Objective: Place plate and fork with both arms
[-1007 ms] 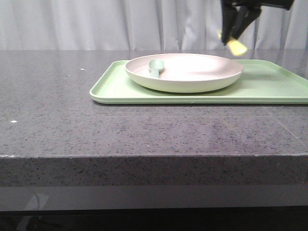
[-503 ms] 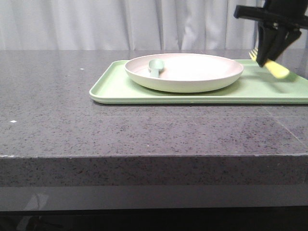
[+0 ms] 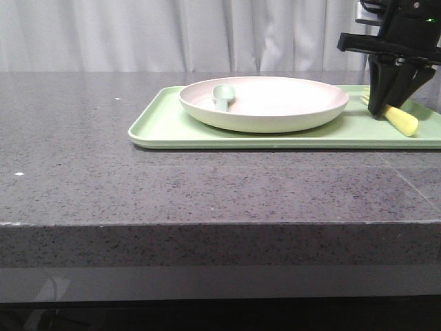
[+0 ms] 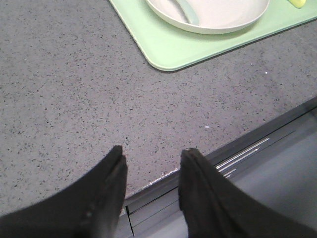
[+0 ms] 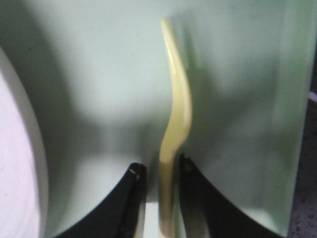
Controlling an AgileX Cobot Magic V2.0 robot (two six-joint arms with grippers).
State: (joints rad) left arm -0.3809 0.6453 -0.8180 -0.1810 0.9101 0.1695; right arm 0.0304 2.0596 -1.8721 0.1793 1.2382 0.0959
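Observation:
The off-white plate (image 3: 262,103) sits on the light-green tray (image 3: 158,127); it also shows in the left wrist view (image 4: 213,15). The yellow fork (image 3: 403,121) lies on the tray to the plate's right, its handle pointing toward the front. My right gripper (image 3: 382,110) is down at the tray over the fork. In the right wrist view the fork (image 5: 179,99) runs between the jaws of the gripper (image 5: 159,166), which stand slightly apart with a gap on one side. My left gripper (image 4: 151,153) is open and empty over the table's front edge, out of the front view.
A pale grey-green spoon (image 3: 222,93) lies in the plate's left part. The tray's raised rim (image 5: 292,99) is close beside the fork. The dark speckled table (image 3: 138,186) ends at a front edge (image 4: 198,163). A white curtain hangs behind.
My right gripper has come down and to the right from above the plate's far edge, bringing the fork onto the tray beside the plate. The plate and spoon have not moved.

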